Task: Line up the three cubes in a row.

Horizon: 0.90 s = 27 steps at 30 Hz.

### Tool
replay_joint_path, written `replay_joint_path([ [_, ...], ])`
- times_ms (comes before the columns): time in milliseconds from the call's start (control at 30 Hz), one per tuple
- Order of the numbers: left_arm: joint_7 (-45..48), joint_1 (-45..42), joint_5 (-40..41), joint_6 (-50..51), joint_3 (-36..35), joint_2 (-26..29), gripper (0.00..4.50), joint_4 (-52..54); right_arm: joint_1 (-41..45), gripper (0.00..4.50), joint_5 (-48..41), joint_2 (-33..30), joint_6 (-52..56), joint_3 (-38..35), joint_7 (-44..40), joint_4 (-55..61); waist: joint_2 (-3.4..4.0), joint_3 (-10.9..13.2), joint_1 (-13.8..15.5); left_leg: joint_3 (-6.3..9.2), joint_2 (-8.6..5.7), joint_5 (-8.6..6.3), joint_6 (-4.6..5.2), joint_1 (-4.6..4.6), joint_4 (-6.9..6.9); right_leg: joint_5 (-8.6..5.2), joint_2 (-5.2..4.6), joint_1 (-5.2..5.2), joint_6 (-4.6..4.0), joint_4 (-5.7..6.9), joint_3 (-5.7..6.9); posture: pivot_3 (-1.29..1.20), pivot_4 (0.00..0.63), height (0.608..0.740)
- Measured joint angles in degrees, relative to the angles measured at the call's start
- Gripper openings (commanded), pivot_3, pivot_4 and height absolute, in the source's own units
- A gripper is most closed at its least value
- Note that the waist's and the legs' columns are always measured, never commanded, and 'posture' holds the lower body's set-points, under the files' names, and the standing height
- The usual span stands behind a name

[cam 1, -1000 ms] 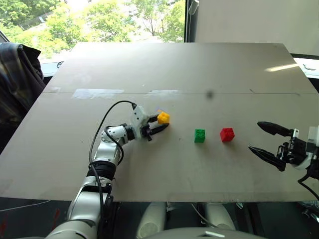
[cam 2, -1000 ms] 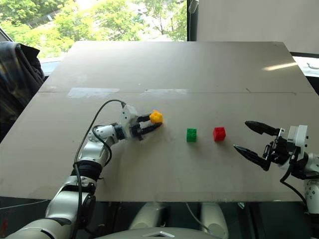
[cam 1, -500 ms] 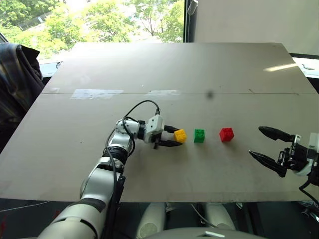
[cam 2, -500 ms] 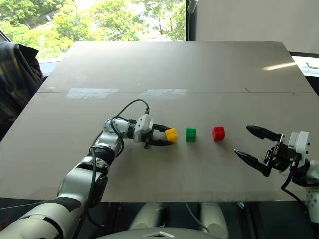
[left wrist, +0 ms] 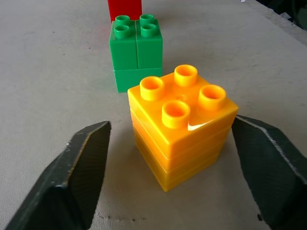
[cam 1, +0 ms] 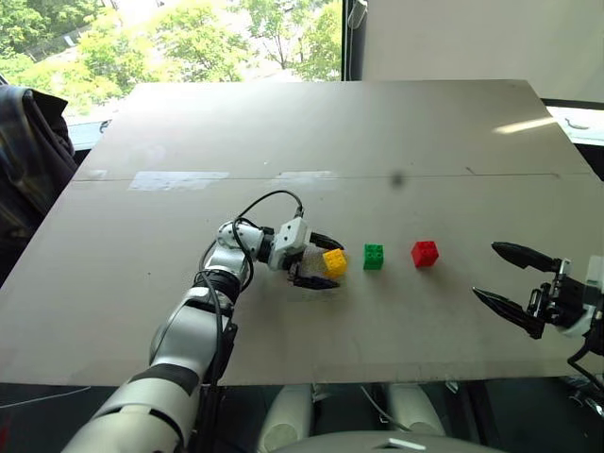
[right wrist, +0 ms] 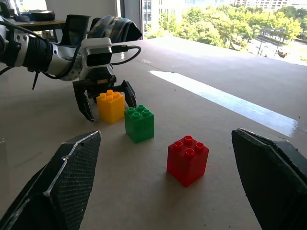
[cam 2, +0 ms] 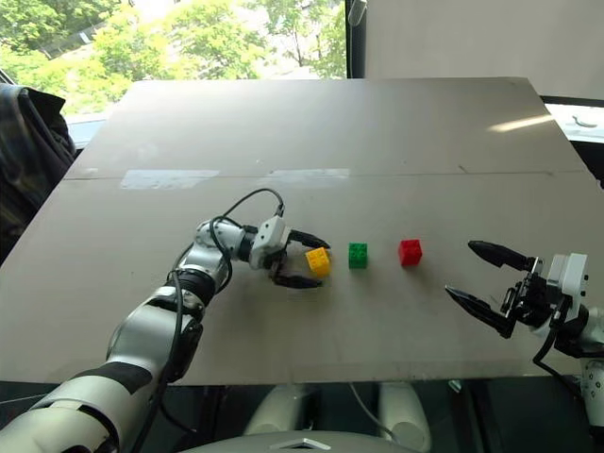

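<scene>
A: Where is the yellow cube in the left eye view?

B: Just right of centre, sitting on the grey worktop. It stands between the two black fingers of the left pincer, which reaches in from the left of the frame.

A: Is the pincer gripping it?

B: No. In the left wrist view the yellow cube has a gap of bare worktop on the left only, and the right finger's tip is right up against it. The pincer is spread wide around it, not closed on it.

A: And the other two cubes?

B: The green cube is just to the right of the yellow one, close but apart. The red cube is further right, with a wider gap. All three lie roughly along one line across the middle of the frame, studs up. The yellow one is turned slightly compared with the green.

A: What about the right pincer?

B: The right pincer is at the lower right of the frame, well apart from the red cube. Its fingers are spread wide with nothing between them. In the right wrist view the three cubes lie ahead of it, red nearest, then green, then yellow.
</scene>
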<state>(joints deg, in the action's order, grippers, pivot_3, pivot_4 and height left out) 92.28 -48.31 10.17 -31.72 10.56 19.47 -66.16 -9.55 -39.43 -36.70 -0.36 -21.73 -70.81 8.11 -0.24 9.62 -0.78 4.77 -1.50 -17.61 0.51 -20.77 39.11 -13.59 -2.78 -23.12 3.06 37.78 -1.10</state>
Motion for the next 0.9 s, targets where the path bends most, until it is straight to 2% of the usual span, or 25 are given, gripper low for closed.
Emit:
replay_joint_path([
  [333, -5.0, 0.0, -2.1, -2.4, -3.9, 0.7, 4.42, -1.8, 0.4, 4.50, 0.0, 0.0, 0.0, 0.0, -0.4, -0.4, 0.00, 0.0, -0.1, -0.01, 0.02, 0.00, 0.00, 0.06, 0.02, 0.00, 0.02, 0.00, 0.00, 0.11, -0.02, 0.00, 0.150, 0.740],
  [900, -5.1, 2.2, -2.1, -2.4, -6.2, 1.2, 4.42, 0.2, 3.3, 4.50, 0.4, -0.2, 0.2, 0.5, -2.4, -2.4, 0.02, 0.0, -0.3, -0.05, 0.06, 0.00, 0.00, 0.10, 0.02, 0.00, 0.06, 0.00, -0.01, 0.12, -0.08, 0.00, 0.150, 0.740],
])
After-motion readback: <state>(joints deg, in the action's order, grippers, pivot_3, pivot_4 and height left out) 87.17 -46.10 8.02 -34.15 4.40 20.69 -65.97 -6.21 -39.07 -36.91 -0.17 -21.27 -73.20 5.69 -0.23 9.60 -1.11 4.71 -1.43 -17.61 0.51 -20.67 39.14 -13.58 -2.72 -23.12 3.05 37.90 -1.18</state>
